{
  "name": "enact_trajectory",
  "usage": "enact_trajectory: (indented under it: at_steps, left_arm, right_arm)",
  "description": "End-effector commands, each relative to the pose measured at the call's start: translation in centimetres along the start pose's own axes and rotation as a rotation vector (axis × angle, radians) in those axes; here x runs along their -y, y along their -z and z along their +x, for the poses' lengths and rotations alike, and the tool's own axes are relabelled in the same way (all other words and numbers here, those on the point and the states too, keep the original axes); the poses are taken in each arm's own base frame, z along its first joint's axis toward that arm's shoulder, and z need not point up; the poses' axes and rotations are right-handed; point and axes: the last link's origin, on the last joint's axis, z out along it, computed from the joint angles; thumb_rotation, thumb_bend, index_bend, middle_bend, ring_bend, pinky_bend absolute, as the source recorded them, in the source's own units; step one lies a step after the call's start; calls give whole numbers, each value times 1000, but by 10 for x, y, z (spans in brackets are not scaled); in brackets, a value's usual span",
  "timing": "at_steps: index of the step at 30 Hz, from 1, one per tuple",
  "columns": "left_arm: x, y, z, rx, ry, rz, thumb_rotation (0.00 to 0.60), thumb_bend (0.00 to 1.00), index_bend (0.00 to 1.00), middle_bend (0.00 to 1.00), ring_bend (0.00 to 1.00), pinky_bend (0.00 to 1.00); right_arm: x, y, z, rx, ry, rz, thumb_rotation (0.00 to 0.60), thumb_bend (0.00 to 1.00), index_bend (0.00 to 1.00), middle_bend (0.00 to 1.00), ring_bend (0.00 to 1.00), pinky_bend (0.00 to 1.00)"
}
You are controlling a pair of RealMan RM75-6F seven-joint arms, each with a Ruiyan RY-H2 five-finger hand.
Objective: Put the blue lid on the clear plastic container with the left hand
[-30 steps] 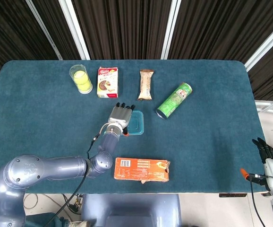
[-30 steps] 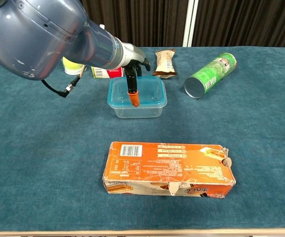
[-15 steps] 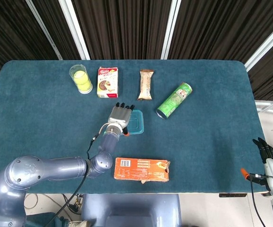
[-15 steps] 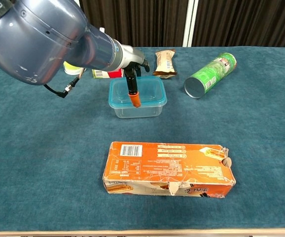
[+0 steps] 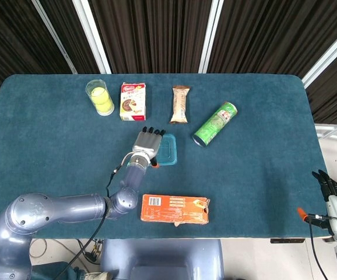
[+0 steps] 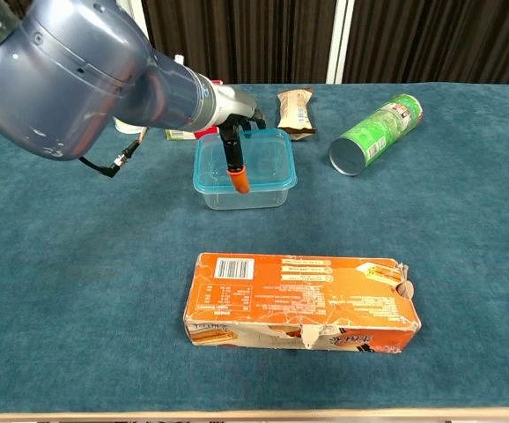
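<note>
Left hand [image 5: 147, 143] seemingly atop blue lid [image 5: 168, 150]

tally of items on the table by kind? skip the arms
Clear plastic container with blue lid on it: 1
Carton boxes: 2, orange box, small red-and-white box
Green chip can: 1
Snack bar wrapper: 1
Cup with yellow contents: 1
Total: 6
</note>
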Motion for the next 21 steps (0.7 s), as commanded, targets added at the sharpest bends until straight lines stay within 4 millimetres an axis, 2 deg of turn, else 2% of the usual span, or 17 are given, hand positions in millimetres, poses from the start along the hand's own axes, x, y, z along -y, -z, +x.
enact_trajectory:
  at_steps: [1,21]
  left_arm:
    - [1,0,1,-4,2,1,600,196,49,71,0,9]
    - [4,4,5,-29,-14,-12,600,135,21,0,0,10]
  right_arm:
    - [0,0,0,-1,0,1,600,292,96,0,0,0]
    - [0,0,0,0,1,2,600,292,96,0,0,0]
